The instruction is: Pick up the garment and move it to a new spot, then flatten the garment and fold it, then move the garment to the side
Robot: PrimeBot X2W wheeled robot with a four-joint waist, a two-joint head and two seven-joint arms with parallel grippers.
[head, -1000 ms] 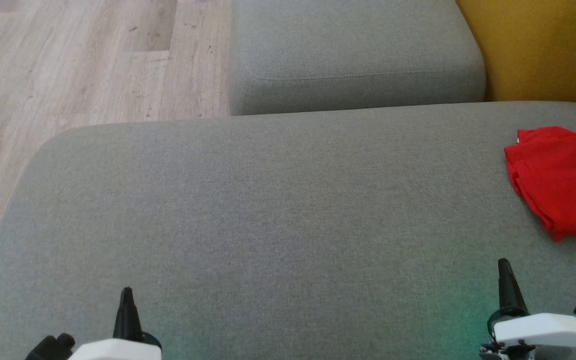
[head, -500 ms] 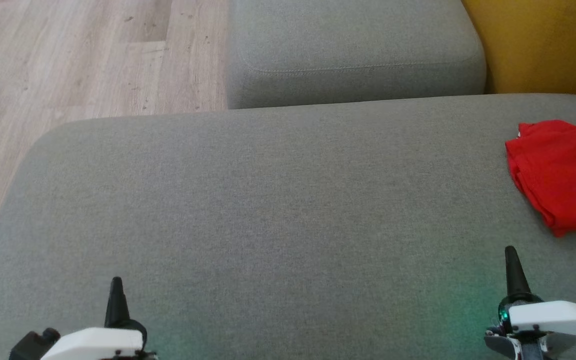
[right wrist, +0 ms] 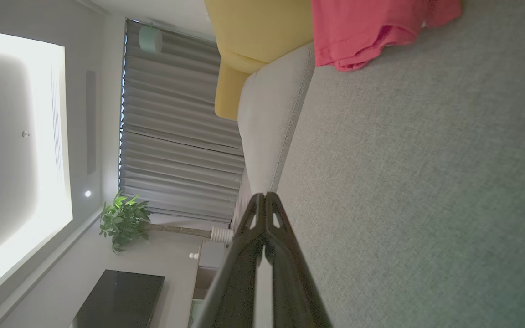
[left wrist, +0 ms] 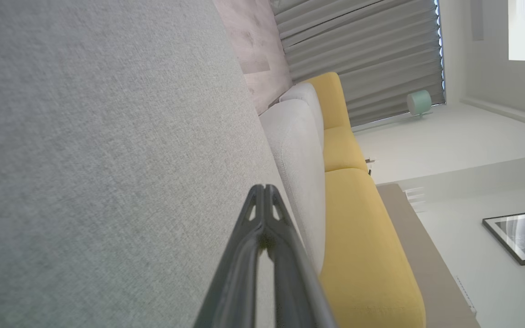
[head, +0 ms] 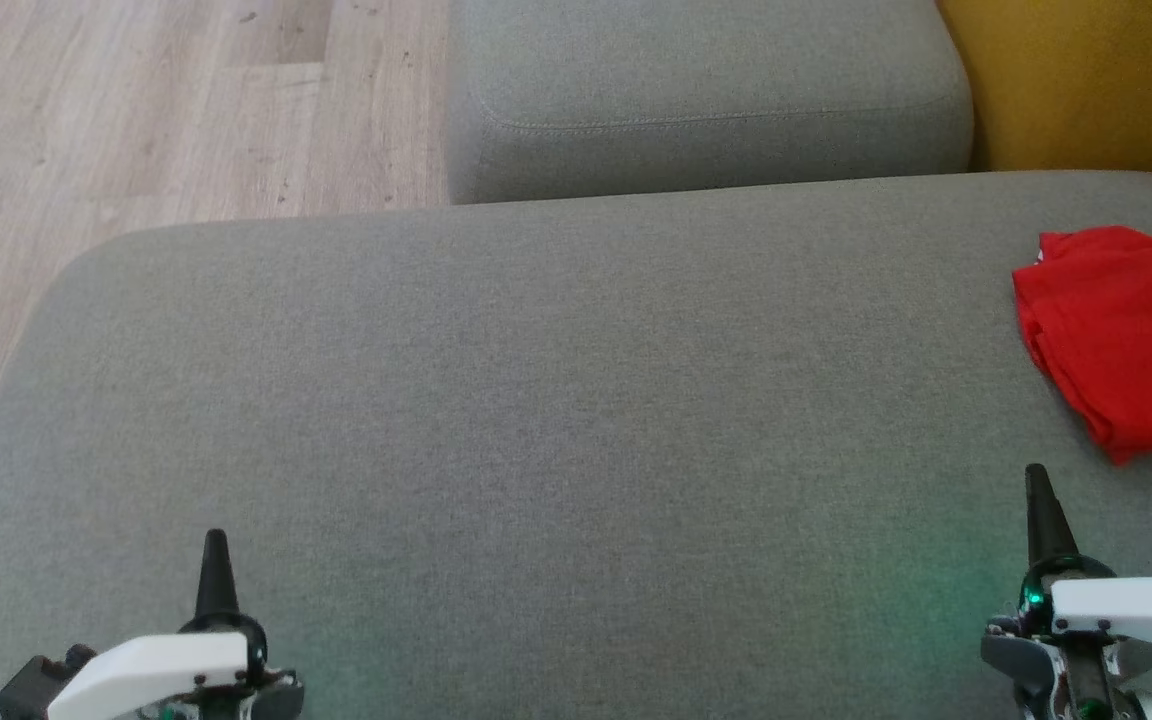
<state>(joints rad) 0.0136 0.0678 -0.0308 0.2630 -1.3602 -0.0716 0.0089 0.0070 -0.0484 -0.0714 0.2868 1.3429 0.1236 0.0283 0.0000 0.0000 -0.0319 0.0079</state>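
Tapering closed and empty, left pincer (head: pixel 215 542) and right pincer (head: pixel 1036 478) overlook woven cushion (head: pixel 536 400), folded red garment (head: pixel 1126 340).

- The left hand (head: pixel 215 540) is being held low, closed tight and pointing forward.
- The right hand (head: pixel 1037 475) is being held likewise, closed tight.

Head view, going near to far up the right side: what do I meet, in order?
right gripper → garment → yellow sofa
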